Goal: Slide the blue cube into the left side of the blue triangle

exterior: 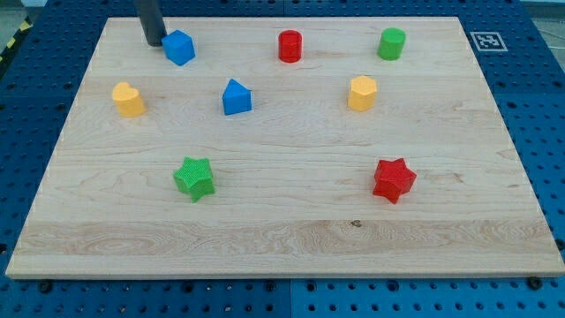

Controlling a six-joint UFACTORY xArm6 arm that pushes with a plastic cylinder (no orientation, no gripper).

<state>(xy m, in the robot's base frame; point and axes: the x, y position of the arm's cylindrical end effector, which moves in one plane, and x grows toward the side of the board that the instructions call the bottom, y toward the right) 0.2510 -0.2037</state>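
The blue cube (179, 47) sits near the board's top left. My tip (154, 42) rests just to the cube's left, touching or almost touching it. The blue triangle (236, 97) lies below and to the right of the cube, apart from it.
A yellow heart-shaped block (129, 99) lies at the left. A green star (194, 178) is at the lower left, a red star (394, 180) at the lower right. A red cylinder (290, 46), a green cylinder (392, 43) and a yellow hexagon (362, 93) lie at the upper right. The wooden board (282, 238) ends at blue pegboard.
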